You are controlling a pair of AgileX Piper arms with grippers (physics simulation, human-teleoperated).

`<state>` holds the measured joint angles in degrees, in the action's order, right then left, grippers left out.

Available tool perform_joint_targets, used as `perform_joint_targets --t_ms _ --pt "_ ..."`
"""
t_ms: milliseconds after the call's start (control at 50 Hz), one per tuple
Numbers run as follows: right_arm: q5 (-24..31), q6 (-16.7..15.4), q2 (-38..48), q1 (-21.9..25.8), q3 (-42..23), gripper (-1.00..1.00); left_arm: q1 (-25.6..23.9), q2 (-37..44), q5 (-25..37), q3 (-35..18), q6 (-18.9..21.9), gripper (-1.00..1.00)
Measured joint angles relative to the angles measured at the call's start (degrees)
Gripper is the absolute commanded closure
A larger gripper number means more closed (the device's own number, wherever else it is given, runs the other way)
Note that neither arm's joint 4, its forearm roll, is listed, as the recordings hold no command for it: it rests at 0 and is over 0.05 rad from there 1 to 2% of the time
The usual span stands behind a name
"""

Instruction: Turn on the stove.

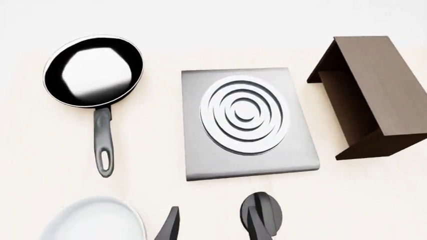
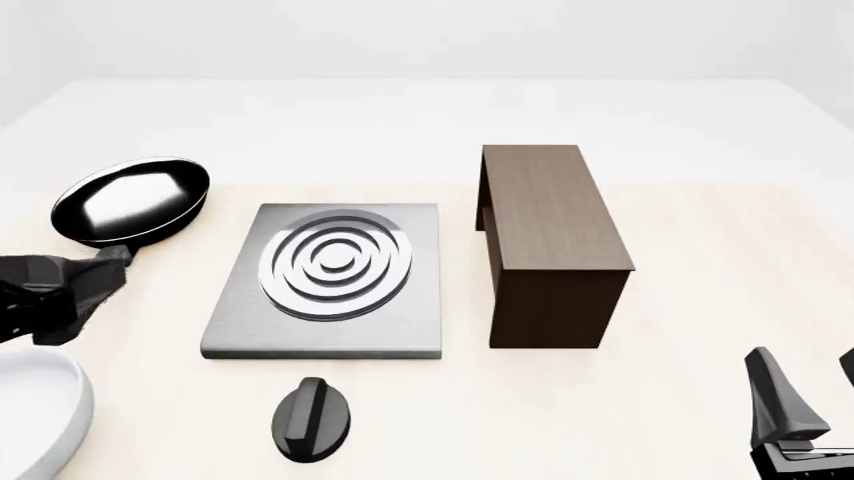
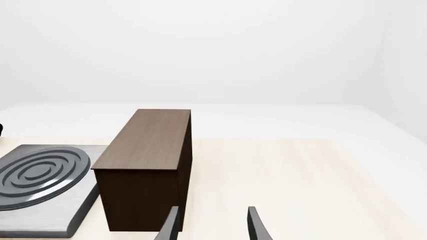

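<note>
The stove (image 2: pixel 327 285) is a flat grey metal slab with raised silver rings, left of the table's centre. Its separate black ridged knob (image 2: pixel 314 418) lies just in front of it, nearer to me. In the left wrist view the slab (image 1: pixel 247 125) fills the middle and the knob (image 1: pixel 261 215) shows behind one finger. My left gripper (image 1: pixel 213 231) hangs open above the table, empty, away from the knob. The left arm (image 2: pixel 54 295) enters at the left edge. My right gripper (image 2: pixel 811 392) stands open and empty at the front right, far from the stove (image 3: pixel 40 180).
A black frying pan (image 2: pixel 134 200) lies left of the stove, handle toward me. A brown wooden box (image 2: pixel 547 240) stands right of the slab. A white plate (image 2: pixel 34 410) sits at the front left corner.
</note>
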<state>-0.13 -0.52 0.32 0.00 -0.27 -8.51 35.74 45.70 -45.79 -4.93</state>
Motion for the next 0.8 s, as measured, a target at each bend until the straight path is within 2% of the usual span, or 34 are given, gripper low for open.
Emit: perform_joint_targets --t_ms 440,800 --pt "0.0 -0.02 0.0 0.01 0.0 -1.0 -5.42 6.08 -8.58 12.41 -2.88 -1.0" --pt "0.0 -0.03 0.01 0.02 0.0 -1.0 -11.14 11.05 -17.87 22.06 -9.84 -1.0"
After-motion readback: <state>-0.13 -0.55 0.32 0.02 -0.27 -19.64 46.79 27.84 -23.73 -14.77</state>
